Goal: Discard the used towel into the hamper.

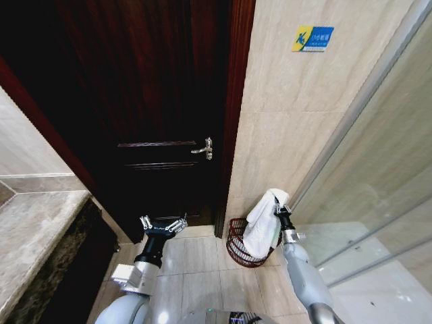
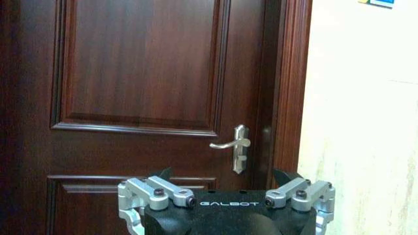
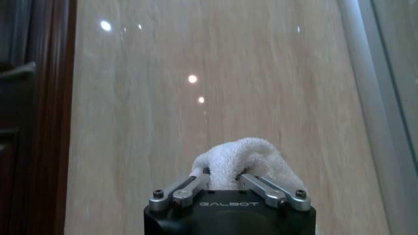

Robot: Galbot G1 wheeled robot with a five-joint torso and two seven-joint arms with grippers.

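A white used towel [image 1: 263,223] hangs from my right gripper [image 1: 278,204], which is shut on its top fold just above the hamper. The towel's lower part drapes into the hamper [image 1: 236,244], a small round dark reddish-brown wire basket standing on the floor against the beige wall. In the right wrist view the towel [image 3: 240,154] bulges between the closed fingers [image 3: 189,188] of the right gripper [image 3: 225,177]. My left gripper [image 1: 163,226] is held open low in front of the dark door, away from the towel; the left wrist view shows the left gripper [image 2: 225,181] with its fingers [image 2: 163,188] spread.
A dark wooden door [image 1: 162,101] with a metal handle [image 1: 204,149] stands ahead. A beige tiled wall [image 1: 290,121] rises behind the hamper, and a glass partition [image 1: 378,202] runs along the right. A stone counter [image 1: 34,229] sits at the left. Tiled floor [image 1: 196,270] lies between.
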